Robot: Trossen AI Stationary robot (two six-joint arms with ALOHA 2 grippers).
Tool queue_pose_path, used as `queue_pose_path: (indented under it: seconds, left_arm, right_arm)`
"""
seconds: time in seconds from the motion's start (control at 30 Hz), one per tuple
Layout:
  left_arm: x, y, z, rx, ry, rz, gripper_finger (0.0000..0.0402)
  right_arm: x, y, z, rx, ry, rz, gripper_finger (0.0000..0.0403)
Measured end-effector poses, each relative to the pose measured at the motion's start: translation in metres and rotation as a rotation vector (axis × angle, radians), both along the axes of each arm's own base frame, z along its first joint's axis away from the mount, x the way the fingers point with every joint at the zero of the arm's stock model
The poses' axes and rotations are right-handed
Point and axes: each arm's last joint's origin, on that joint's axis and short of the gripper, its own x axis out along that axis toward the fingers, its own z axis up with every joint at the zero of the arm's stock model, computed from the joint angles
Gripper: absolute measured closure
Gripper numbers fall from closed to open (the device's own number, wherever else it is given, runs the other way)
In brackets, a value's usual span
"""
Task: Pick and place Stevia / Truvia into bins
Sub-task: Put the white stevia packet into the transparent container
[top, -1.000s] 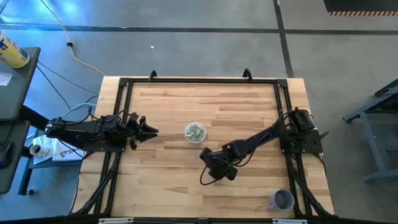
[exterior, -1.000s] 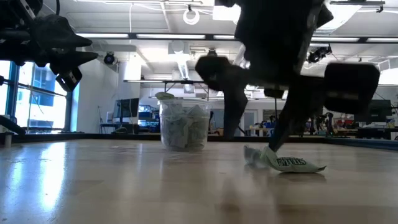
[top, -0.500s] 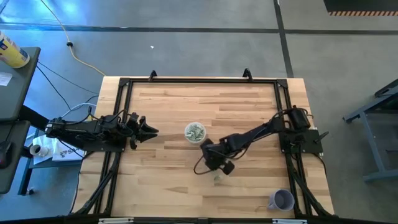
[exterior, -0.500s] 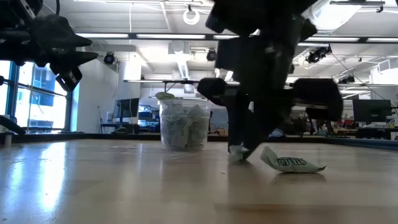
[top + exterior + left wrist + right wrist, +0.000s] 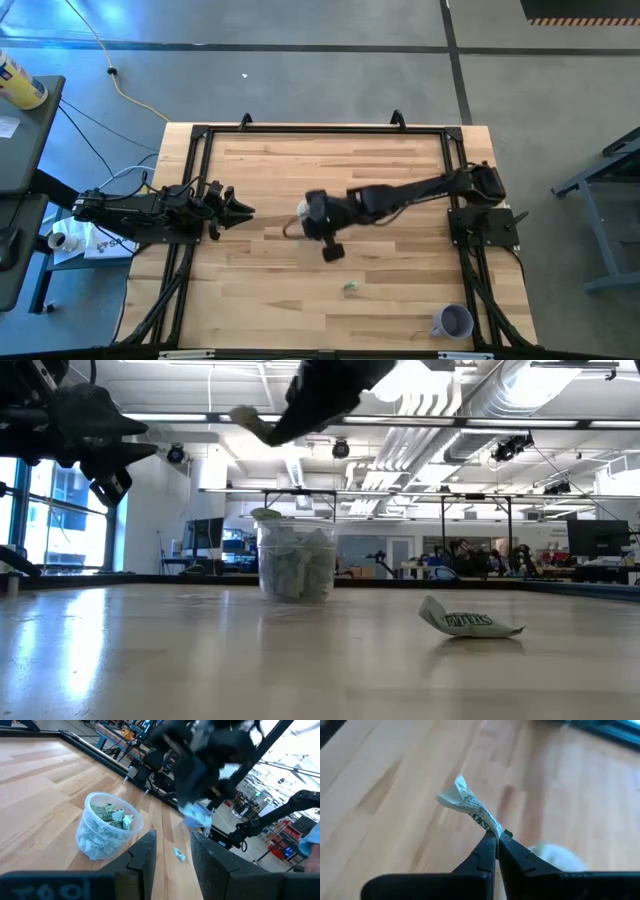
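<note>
The clear cup (image 5: 295,560) stands mid-table, filled with several green-and-white Stevia packets (image 5: 111,815). My right gripper (image 5: 496,836) hangs well above the table beside the cup, shut on one crumpled packet (image 5: 470,806), which also shows high up in the low view (image 5: 250,418). In the high view the right arm covers part of the cup (image 5: 314,205). Another packet (image 5: 470,622) lies flat on the wood, nearer the front edge (image 5: 351,287). My left gripper (image 5: 240,210) waits open at the table's left, pointing level at the cup. My right gripper pinches the packet by one end (image 5: 491,826) between its two fingertips. The fingers slant downward from the table's right side. The rest of the packet sticks out past the tips, curled and crumpled, lifted clear of the table.
A lavender cup (image 5: 452,322) stands at the table's near right corner. Black frame rails (image 5: 320,128) run along the table's far and side edges. Bare wood lies around the clear cup.
My right gripper has shut on one of two packets lying near the front of the table, then risen and swung toward the far left up beside the cup, rolling as it went. That packet is lifted clear; the other has stayed on the wood.
</note>
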Motion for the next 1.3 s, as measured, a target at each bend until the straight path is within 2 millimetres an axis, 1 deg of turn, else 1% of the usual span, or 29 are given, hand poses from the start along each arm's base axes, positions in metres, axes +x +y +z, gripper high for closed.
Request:
queue_pose_path:
  seconds: [0.03,0.1,0.17,0.23,0.3,0.37,0.4,0.47,0.53,0.6,0.67,0.7,0.77,0.83,0.93,1.0,1.03,1.17,1.3]
  left_arm:
    - [0.000,0.000,0.000,0.000,0.000,0.001,0.0245]
    - [0.000,0.000,0.000,0.000,0.000,0.000,0.0245]
    - [0.000,0.000,0.000,0.000,0.000,0.000,0.0245]
    - [0.000,0.000,0.000,0.000,0.000,0.000,0.0245]
    - [0.000,0.000,0.000,0.000,0.000,0.000,0.0245]
    - [0.000,0.000,0.000,0.000,0.000,0.000,0.0245]
    - [0.000,0.000,0.000,0.000,0.000,0.000,0.0245]
    - [0.000,0.000,0.000,0.000,0.000,0.000,0.0245]
    - [0.000,0.000,0.000,0.000,0.000,0.000,0.0245]
    - [0.000,0.000,0.000,0.000,0.000,0.000,0.0245]
    - [0.000,0.000,0.000,0.000,0.000,0.000,0.0245]
    - [0.000,0.000,0.000,0.000,0.000,0.000,0.0245]
    - [0.000,0.000,0.000,0.000,0.000,0.000,0.0245]
    - [0.000,0.000,0.000,0.000,0.000,0.000,0.0245]
    - [0.000,0.000,0.000,0.000,0.000,0.000,0.0245]
    - [0.000,0.000,0.000,0.000,0.000,0.000,0.0245]
    - [0.000,0.000,0.000,0.000,0.000,0.000,0.0245]
    - [0.000,0.000,0.000,0.000,0.000,0.000,0.0245]
    - [0.000,0.000,0.000,0.000,0.000,0.000,0.0245]
  right_arm:
    - [0.003,-0.008,0.005,-0.002,-0.011,-0.024,0.0394]
    - [0.008,-0.029,0.002,0.000,0.003,-0.076,0.0399]
    - [0.010,-0.050,-0.013,0.009,0.070,-0.136,0.0400]
    - [0.010,-0.066,-0.031,0.009,0.158,-0.194,0.0393]
    - [0.010,-0.073,-0.049,0.024,0.239,-0.207,0.0379]
    - [0.010,-0.073,-0.063,0.040,0.305,-0.195,0.0360]
    - [0.011,-0.071,-0.066,0.038,0.319,-0.192,0.0349]
    - [0.010,-0.066,-0.066,0.014,0.326,-0.194,0.0324]
    - [0.009,-0.062,-0.060,-0.025,0.319,-0.206,0.0299]
    - [0.008,-0.058,-0.046,-0.065,0.301,-0.220,0.0274]
    - [0.007,-0.055,-0.027,-0.088,0.266,-0.221,0.0252]
    - [0.004,-0.055,-0.018,-0.098,0.257,-0.214,0.0241]
    - [-0.001,-0.055,-0.005,-0.112,0.264,-0.209,0.0222]
    - [-0.007,-0.055,0.004,-0.114,0.292,-0.213,0.0206]
    - [-0.022,-0.049,0.016,-0.032,0.352,-0.152,0.0188]
    - [-0.031,-0.035,0.014,0.021,0.389,-0.059,0.0181]
    - [-0.036,-0.026,0.009,0.025,0.423,-0.008,0.0179]
    - [-0.051,0.011,-0.025,-0.024,0.526,0.173,0.0181]
    - [-0.060,0.046,-0.047,-0.008,0.498,0.246,0.0185]
